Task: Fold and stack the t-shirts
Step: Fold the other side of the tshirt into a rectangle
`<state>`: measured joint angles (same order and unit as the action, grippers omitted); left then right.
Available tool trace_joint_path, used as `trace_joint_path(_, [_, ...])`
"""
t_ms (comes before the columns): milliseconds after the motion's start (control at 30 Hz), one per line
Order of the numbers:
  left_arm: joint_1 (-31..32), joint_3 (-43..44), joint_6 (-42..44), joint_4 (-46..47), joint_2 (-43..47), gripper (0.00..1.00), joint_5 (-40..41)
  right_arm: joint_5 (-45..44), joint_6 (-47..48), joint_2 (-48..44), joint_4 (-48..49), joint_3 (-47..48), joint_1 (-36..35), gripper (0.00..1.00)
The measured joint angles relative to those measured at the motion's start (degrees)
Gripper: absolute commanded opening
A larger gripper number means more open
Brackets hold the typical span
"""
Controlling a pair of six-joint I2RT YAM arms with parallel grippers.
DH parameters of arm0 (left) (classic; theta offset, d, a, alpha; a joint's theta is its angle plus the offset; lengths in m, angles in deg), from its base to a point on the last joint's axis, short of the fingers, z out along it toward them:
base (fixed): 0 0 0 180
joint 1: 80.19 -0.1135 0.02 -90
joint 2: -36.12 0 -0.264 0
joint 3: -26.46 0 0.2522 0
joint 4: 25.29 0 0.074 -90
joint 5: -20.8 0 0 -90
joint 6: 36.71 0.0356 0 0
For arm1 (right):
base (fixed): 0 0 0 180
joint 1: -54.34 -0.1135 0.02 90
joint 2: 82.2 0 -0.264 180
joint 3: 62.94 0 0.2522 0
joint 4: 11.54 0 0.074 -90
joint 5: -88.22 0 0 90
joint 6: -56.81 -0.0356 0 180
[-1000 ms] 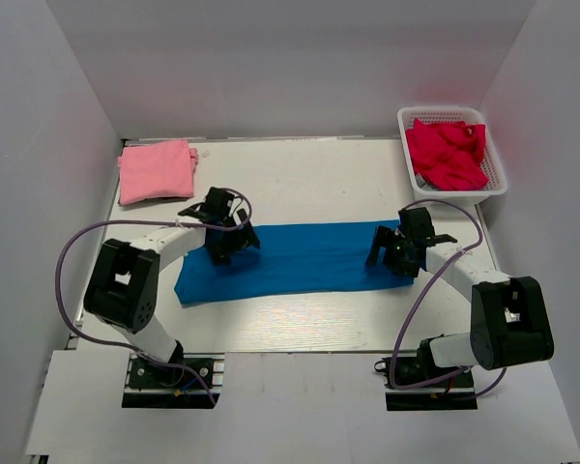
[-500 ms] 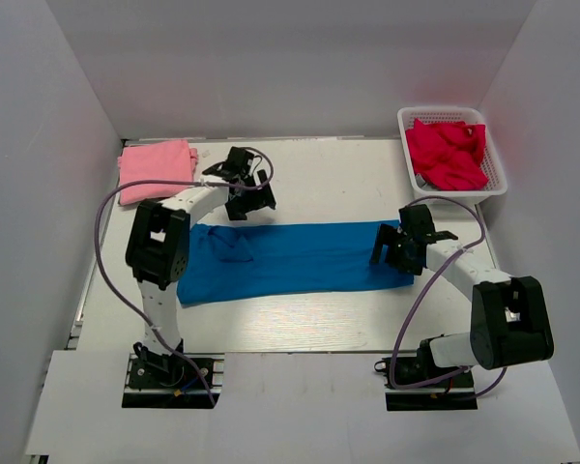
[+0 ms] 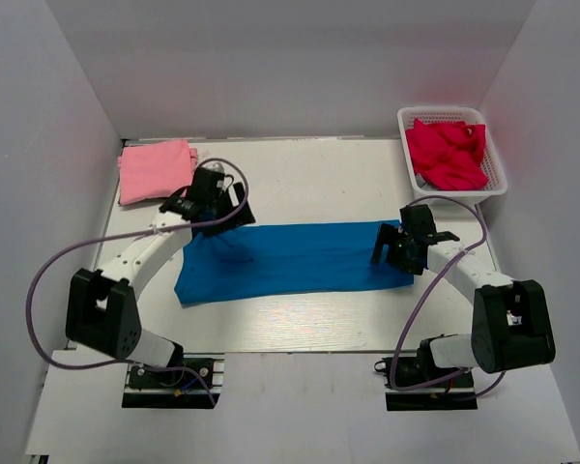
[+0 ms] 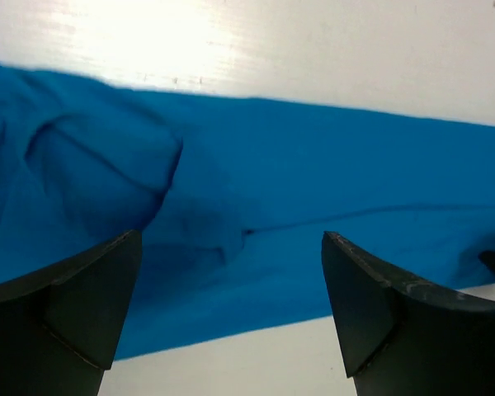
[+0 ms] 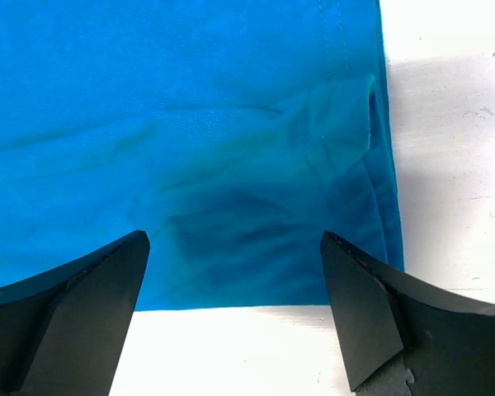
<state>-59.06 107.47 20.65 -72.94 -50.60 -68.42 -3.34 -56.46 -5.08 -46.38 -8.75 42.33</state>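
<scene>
The blue t-shirt (image 3: 300, 259) lies as a long folded strip across the middle of the table; it also shows in the left wrist view (image 4: 313, 173) and the right wrist view (image 5: 190, 124). The pale pink t-shirt (image 3: 156, 171) lies folded at the far left corner. My left gripper (image 3: 219, 204) is open and empty above the far left edge of the blue shirt, with wide-apart fingers (image 4: 82, 305). My right gripper (image 3: 394, 249) is open and empty over the blue shirt's right end, where a sleeve fold (image 5: 346, 115) shows.
A white basket (image 3: 497, 164) holding crumpled red cloth (image 3: 447, 153) stands at the far right corner. White walls close in the table (image 3: 319, 179) on the left, back and right. Purple cables loop beside both arms.
My left arm has swung from over the blue shirt's left part out past its far edge, then back left to that edge. The right arm has barely moved.
</scene>
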Motion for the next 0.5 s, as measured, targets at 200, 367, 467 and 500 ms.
trace_joint_path(200, [0.0,-17.6,-4.5,6.3,5.2,1.0,-5.7,0.2,0.3,0.0,0.0,0.0,0.0,0.9])
trace_joint_path(367, [0.0,-23.4,-7.0,9.4,3.5,1.0,-8.1,0.2,0.8,0.0,0.1,0.0,0.0,0.9])
trace_joint_path(467, [0.0,-23.4,-7.9,13.1,3.5,1.0,-7.7,0.2,1.0,0.0,0.2,-0.2,0.0,0.9])
trace_joint_path(500, [0.0,-23.3,-8.0,13.7,3.5,1.0,-7.2,0.2,1.0,0.1,0.2,-0.2,0.0,0.9])
